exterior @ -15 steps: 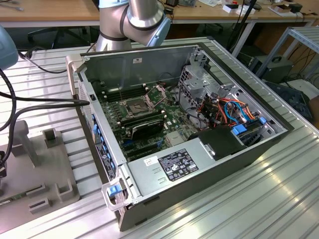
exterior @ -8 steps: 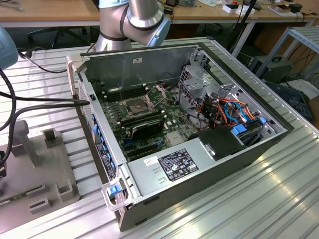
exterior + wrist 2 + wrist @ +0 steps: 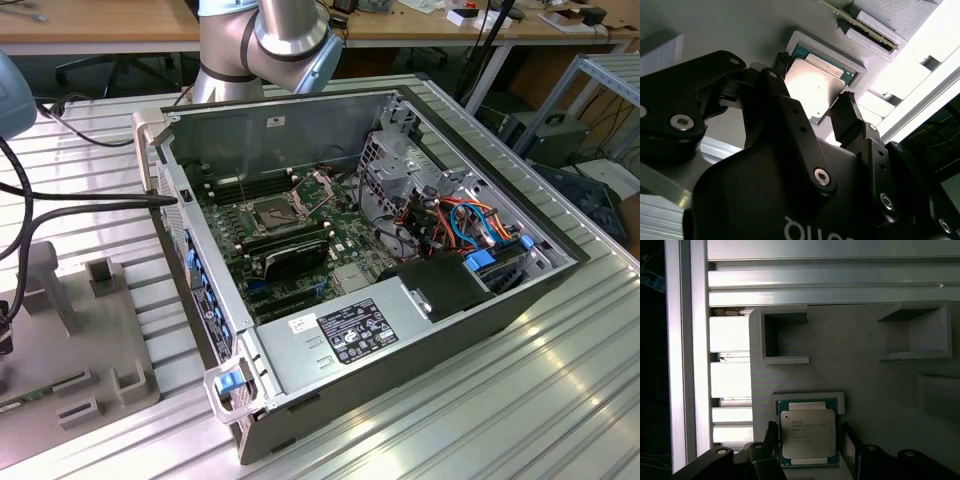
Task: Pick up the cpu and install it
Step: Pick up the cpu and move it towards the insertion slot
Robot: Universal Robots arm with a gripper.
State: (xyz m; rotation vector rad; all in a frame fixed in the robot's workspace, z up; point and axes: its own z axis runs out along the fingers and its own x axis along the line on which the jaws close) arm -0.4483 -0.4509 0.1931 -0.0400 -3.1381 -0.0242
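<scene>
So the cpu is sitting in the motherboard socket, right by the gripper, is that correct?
Not quite: the cpu sits in a recess of the grey holder, not the motherboard socket, right by the gripper, as the first wrist view shows.

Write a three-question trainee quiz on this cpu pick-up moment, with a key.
1. True or false: the cpu already sits in the motherboard socket.
2. In both wrist views, the gripper has its fingers:
A) open, one on either side of the cpu
B) shut on a memory module
C) hovering above the power supply
3. Fill in: the holder under the cpu is coloured ____.

Key: 1 false, it lies in the holder's recess; 2 A; 3 grey.
</scene>
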